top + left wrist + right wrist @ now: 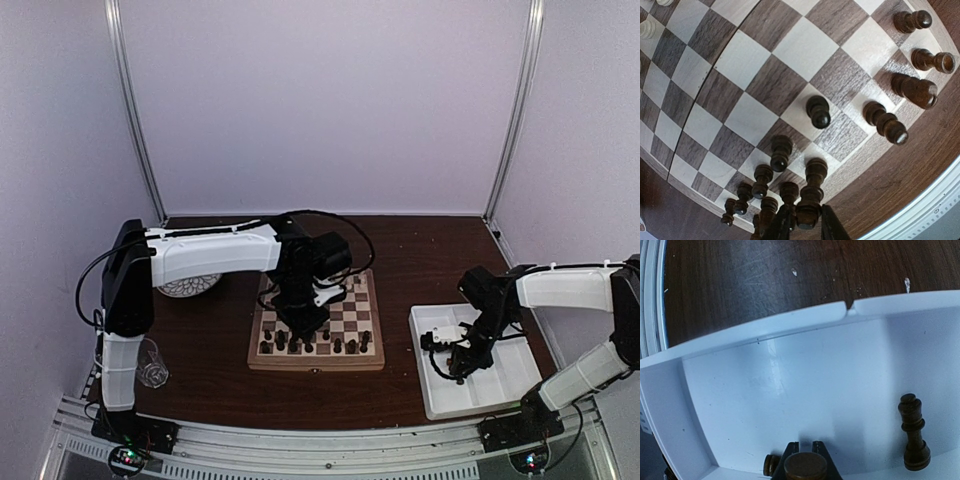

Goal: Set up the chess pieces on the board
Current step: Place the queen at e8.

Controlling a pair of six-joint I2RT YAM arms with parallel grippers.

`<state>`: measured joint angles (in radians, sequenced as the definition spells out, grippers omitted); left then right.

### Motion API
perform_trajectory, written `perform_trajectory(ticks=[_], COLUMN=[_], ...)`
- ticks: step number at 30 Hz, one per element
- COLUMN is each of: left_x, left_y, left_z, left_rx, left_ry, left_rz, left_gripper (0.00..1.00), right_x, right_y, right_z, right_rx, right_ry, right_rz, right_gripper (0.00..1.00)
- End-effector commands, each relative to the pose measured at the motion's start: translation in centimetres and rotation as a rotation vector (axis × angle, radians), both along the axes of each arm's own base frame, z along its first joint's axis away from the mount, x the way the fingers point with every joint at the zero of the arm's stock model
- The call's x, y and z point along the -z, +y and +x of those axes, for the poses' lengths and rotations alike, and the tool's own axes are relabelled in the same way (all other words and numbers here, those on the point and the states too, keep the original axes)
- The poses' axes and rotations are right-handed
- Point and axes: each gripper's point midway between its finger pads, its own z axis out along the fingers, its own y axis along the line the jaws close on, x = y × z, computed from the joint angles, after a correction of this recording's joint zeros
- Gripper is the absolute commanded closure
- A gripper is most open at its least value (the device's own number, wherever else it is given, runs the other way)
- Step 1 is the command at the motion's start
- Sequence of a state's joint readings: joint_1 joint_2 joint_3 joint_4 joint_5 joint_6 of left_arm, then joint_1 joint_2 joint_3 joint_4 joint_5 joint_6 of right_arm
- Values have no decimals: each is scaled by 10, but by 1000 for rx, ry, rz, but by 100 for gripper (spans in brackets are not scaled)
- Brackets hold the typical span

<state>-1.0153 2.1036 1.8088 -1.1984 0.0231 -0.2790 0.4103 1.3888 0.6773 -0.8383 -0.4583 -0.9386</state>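
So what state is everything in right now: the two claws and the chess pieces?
Left gripper: opening around a dark chessman that stands on the board.
Right gripper: closed on a dark piece, its round base facing the camera, inside the tray.
Tall dark piece: lying on its side in the tray, untouched.
Other dark chessmen: upright on their squares.

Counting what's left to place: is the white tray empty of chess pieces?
No, a dark chess piece sits inside the white tray in the right wrist view.
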Motion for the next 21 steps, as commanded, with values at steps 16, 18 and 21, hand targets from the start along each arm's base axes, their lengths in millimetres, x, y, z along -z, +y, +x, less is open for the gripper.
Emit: perform_trajectory(ticks=[16,18,21], left_x=[-40,-50,-63], left_y=[-16,-16,-13], left_z=[0,0,3], left_rx=[-10,-10,-16], left_ry=[-11,-19,-49], left_rz=[-124,-145,-163], left_gripper=[59,58,57], right_x=[4,5,2], right_y=[-7,-8,-10], right_z=[-4,-6,-7], right_rx=[-35,-51,-74], right_ry=[-2,-2,8], right_rz=[-45,-51,-75], right_gripper=[87,82,74])
